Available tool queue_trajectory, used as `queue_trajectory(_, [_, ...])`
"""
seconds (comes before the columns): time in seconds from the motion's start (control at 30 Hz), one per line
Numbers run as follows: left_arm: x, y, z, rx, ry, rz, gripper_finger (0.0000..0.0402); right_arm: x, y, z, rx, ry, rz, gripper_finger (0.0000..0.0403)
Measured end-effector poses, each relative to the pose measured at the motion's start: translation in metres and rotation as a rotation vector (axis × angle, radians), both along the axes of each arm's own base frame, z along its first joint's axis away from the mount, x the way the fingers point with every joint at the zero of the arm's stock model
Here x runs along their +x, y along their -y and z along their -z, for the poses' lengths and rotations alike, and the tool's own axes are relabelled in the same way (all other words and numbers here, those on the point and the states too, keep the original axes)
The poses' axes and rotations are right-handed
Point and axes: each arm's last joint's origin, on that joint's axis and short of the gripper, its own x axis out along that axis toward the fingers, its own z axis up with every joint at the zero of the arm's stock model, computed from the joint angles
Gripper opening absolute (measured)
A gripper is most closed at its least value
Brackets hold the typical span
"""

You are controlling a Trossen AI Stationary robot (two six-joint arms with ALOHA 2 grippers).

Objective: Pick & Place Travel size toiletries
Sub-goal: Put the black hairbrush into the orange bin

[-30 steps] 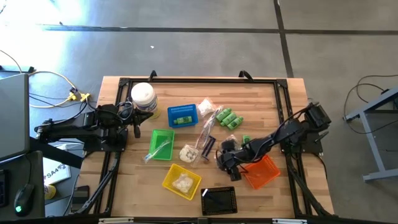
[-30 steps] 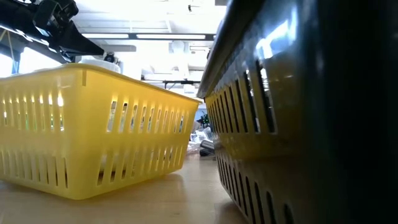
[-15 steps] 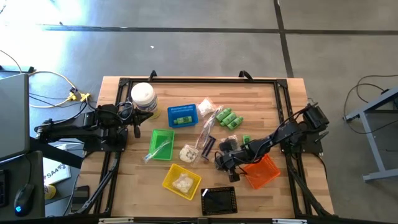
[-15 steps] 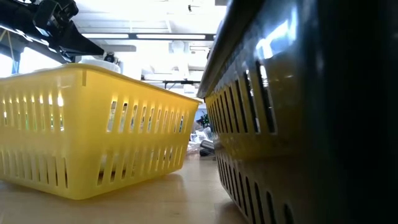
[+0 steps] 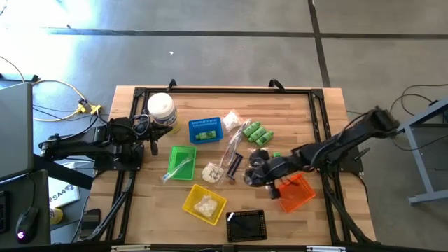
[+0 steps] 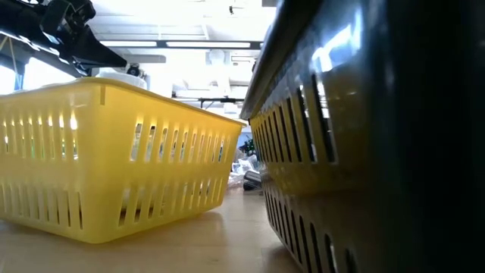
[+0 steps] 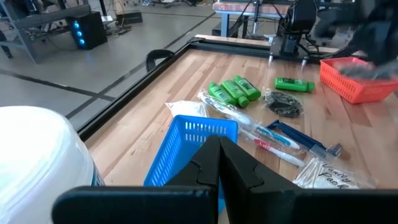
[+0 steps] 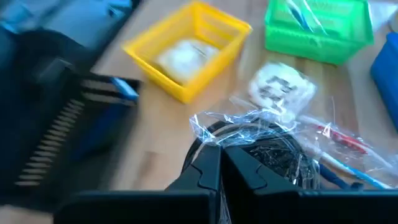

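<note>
Since a second ago the right arm has stretched out and lifted, and its right gripper (image 5: 253, 172), then spread wide by the orange basket (image 5: 297, 193), is now clenched on a crinkled clear packet (image 8: 261, 140) holding dark pieces. It hangs just beside that basket, on the side toward the yellow basket (image 5: 205, 204). The hold looks like a pinch on loose film, so my worry is the packet slipping or tearing free on the way to a basket. The orange basket looks empty; the yellow one holds a white packet (image 8: 184, 56), the green basket (image 5: 183, 162) a clear sachet, the blue basket (image 5: 206, 129) a small green bottle. More green bottles (image 5: 258, 133) lie beyond the orange basket. The left gripper (image 7: 219, 163) waits clenched and empty by the white tub.
</note>
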Motion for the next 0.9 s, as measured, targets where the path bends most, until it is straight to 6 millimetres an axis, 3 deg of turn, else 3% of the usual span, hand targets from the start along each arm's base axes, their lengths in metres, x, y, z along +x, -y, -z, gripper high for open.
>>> queue_trajectory(0.13, [0.000, 0.000, 0.000, 0.000, 0.001, 0.000, 0.0000, -0.029, 0.000, -0.023, 0.066, -0.026, -0.027, 0.0003])
queue_trajectory(0.3, [0.000, 0.000, 0.000, 0.000, 0.001, 0.001, 0.0000, -0.059, -0.004, -0.025, 0.114, -0.190, 0.001, 0.0003])
queue_trajectory(0.6, [0.000, 0.000, 0.000, 0.000, 0.002, 0.001, 0.0000, -0.090, -0.031, -0.009, 0.215, -0.494, 0.103, 0.0003])
queue_trajectory(0.9, [0.000, 0.001, 0.000, -0.004, 0.003, 0.018, 0.0000, -0.101, -0.042, 0.025, 0.129, -0.673, 0.232, 0.0003])
